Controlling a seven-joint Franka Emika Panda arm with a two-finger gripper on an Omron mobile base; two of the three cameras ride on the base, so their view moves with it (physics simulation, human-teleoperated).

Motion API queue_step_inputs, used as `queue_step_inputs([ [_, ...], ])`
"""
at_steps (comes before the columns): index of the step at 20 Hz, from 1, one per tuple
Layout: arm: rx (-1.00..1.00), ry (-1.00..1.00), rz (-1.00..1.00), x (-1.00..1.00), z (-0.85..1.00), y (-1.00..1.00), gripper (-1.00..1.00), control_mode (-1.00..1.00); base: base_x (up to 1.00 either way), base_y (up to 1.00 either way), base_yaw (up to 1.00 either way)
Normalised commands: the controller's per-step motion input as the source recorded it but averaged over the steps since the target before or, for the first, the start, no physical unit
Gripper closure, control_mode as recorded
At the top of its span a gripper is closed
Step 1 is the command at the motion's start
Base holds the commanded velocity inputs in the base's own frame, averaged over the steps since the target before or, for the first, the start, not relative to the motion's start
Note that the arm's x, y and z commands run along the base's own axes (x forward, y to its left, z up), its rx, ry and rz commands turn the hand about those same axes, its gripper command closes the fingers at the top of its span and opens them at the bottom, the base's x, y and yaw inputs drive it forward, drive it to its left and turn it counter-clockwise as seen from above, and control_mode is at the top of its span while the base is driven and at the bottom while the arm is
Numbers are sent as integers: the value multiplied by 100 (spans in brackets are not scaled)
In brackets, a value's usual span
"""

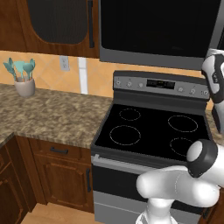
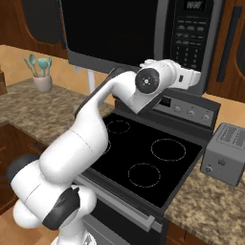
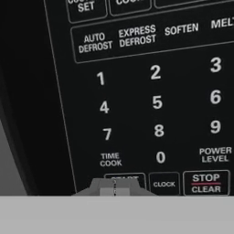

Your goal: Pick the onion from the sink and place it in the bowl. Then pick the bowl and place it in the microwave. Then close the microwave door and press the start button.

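Note:
The microwave (image 2: 115, 33) hangs above the stove with its door (image 1: 157, 26) shut and the glass window dark. Its button panel (image 2: 191, 33) is on the right side, and its number keys (image 3: 156, 103) are close in the hand view. My gripper (image 3: 114, 188) is shut, its two fingertips pressed together right at the START button (image 3: 133, 177), whose label they mostly cover. In the right base view my hand (image 2: 184, 76) reaches up to the lower part of the panel. The onion, the bowl and the sink are out of view.
A black-topped stove (image 1: 153, 127) with a grey control strip (image 1: 162, 84) stands under the microwave. A grey toaster (image 2: 225, 153) sits on the counter to its right. A jar of teal utensils (image 1: 25, 85) stands on the granite counter (image 1: 52, 113) at left.

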Motion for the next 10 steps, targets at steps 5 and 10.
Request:
queue_step_inputs([
  [5,2,-3,10,64,-51,-23,100,-100,0,0,0],
  [10,0,-10,2,-56,-5,29,100,-100,0,0,0],
])
